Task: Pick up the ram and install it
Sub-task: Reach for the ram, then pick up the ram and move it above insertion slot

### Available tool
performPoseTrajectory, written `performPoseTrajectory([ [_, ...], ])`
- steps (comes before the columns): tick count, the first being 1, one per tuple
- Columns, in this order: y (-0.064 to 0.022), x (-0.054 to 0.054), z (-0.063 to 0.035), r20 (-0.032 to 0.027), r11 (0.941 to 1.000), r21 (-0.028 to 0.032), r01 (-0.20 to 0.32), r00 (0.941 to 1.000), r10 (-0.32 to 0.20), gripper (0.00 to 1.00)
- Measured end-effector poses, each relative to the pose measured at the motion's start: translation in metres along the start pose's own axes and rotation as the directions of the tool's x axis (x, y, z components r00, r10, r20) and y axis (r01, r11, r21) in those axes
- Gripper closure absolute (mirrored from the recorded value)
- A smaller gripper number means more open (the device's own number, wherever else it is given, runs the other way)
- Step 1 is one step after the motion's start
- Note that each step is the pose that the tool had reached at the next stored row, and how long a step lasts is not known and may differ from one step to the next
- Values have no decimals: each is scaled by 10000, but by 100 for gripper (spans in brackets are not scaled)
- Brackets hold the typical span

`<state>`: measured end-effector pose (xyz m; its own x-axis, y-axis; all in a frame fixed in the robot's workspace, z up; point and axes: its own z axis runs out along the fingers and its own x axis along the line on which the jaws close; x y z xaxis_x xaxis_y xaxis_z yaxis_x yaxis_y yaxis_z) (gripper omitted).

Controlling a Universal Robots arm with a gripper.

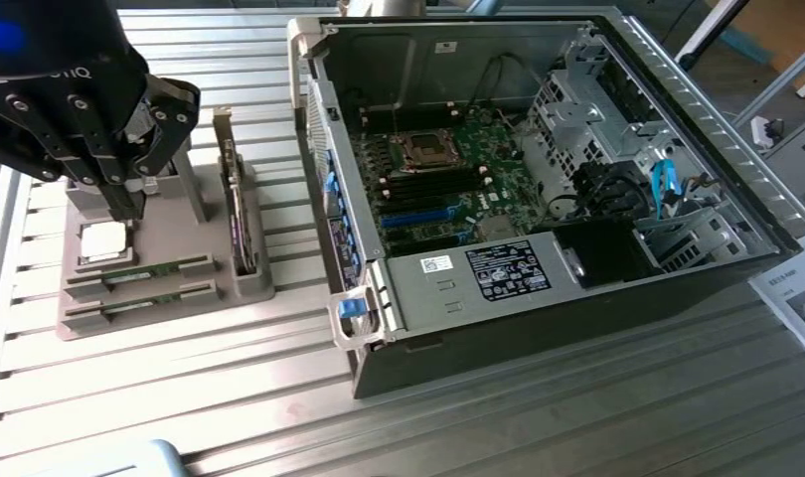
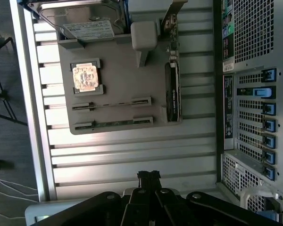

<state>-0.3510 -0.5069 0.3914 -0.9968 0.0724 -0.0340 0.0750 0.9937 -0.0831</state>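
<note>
Gripper is clamped shut and empty, so dropping now would jab the ram below, not straddle it.

Green ram, grey holder, black gripper

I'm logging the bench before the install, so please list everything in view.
ram: two, green, lying side by side in the holder's slots
processor: one, silver, in the holder's square recess
card: one, dark, on edge in the holder, on the side nearest the case
drive: one, silver, upright in the holder
holder: one, grey, on the table, exterior view's left
case: one, black, open, green board inside
booklet: one, white, exterior view's right edge
table: one, grey slatted metal
pincer: one, black, shut, holding nothing, near the holder
</note>
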Motion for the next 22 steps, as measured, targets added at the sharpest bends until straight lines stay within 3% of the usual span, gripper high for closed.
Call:
performPoseTrajectory([
  [12,10,5,0,0,10000,-1,-2,10000,2,90],
  [16,60,56,0,-6,10000,-78,-3,10000,3,90],
  [22,61,57,0,-6,10000,-79,-3,10000,3,90],
])
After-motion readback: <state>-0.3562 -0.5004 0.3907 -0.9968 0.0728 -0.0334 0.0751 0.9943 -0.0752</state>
